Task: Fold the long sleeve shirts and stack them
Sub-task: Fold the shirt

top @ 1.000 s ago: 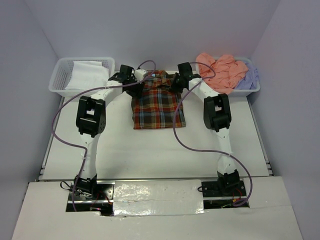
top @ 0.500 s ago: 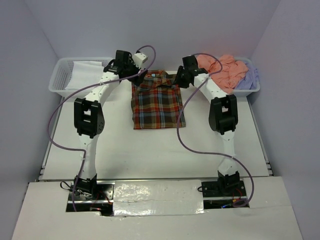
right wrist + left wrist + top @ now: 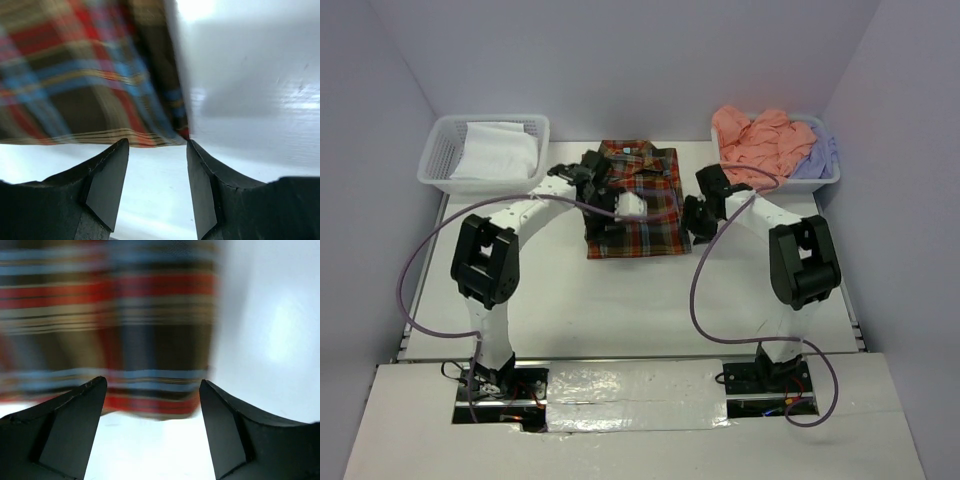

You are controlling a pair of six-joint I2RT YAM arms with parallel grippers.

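Plaid shirt (image 3: pixel 655 225) lies folded; fold judged finished. Left gripper (image 3: pixel 152 384) and right gripper (image 3: pixel 157 143) are seen parted, empty, at its edges. Regrasp for stacking is called for.

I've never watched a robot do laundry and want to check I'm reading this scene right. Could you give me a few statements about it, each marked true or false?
1. The plaid shirt lies folded on the table. True.
2. The left gripper is clamping the plaid shirt. False: its jaws stand apart with nothing between them.
3. The salmon-pink shirt sits in the right basket. True.
4. The left basket has nothing in it. False: it holds a white cloth.
5. The lavender shirt is spread flat on the table. False: it is bunched in the right basket beside the salmon-pink shirt.
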